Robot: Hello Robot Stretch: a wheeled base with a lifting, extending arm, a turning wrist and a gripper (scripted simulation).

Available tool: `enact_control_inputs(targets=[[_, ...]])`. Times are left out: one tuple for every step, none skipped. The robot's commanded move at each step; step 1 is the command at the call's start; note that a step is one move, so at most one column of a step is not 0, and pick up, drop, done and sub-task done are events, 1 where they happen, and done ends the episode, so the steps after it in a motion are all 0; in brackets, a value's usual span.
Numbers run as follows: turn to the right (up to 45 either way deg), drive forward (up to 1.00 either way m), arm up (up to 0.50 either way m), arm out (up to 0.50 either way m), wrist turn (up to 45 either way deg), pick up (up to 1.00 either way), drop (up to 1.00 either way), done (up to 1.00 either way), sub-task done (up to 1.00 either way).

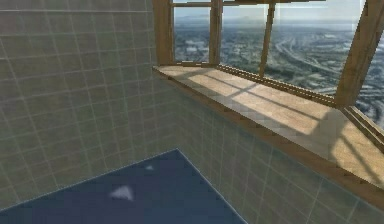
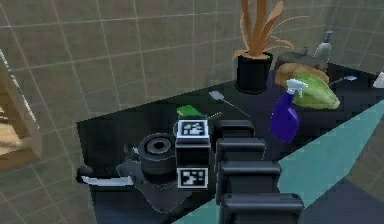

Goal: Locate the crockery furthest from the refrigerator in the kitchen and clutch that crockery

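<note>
Black pot holds a dried plant; cannot tell if end effector holds anything.

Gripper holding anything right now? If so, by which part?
Cannot tell. The gripper shows against the dark countertop, a pale elongated thing lying at its far end; no hold or grip point can be read.

The arm stretches outward, its jaws pointing toward the arm side view's left.

Spray bottle on counter; potted plant behind it.
</note>
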Motion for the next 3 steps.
enact_control_inputs(targets=[[0.0, 0.0, 0.0, 0.0, 33.0, 0.0, 0.0, 0.0, 0.0], [0.0, 0.0, -0.1, 0.0, 0.0, 0.0, 0.0, 0.0, 0.0], [0.0, 0.0, 0.0, 0.0, 0.0, 1.0, 0.0, 0.0, 0.0]])
